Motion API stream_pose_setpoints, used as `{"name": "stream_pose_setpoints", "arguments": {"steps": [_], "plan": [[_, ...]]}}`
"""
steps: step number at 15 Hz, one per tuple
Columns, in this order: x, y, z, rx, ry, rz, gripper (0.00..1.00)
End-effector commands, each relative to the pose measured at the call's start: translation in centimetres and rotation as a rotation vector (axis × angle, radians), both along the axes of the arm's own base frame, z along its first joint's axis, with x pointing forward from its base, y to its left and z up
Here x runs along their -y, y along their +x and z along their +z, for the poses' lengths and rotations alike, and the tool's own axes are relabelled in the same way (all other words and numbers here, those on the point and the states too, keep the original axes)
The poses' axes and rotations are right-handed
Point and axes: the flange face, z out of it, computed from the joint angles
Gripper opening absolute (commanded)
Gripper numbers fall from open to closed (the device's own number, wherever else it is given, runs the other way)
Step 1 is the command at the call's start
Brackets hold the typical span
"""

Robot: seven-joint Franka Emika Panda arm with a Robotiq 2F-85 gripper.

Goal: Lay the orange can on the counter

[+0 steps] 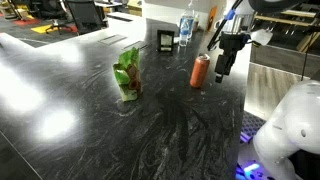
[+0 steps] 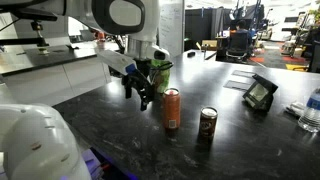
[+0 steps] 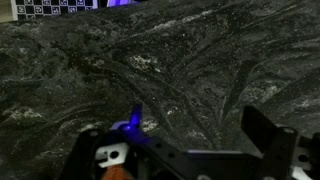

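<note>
Orange can (image 2: 172, 108) stands upright on the counter (image 2: 250, 140); in an exterior view, the gripper (image 2: 138, 98) hangs at its nine o'clock, fingers apart, empty.

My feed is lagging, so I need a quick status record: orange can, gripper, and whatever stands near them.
orange can: upright on the counter, not yet laid down
gripper: open, holding nothing, beside the orange can with a gap showing
brown can: upright, close to the orange can, not touching it
green bag: standing farther along the counter
task: not done
</note>
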Motion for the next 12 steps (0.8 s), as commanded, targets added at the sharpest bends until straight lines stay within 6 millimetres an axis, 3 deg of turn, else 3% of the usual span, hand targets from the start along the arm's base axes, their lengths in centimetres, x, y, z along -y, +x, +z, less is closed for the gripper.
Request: {"name": "stream_pose_setpoints", "arguments": {"steps": [1, 9, 12], "plan": [[0.0, 0.0, 0.0, -0.001, 0.0, 0.0, 1.0], [0.0, 0.2, 0.3, 0.003, -0.014, 0.016, 1.0], [-0.2, 1.2, 3.2, -0.009, -0.102, 0.124, 1.0]]}}
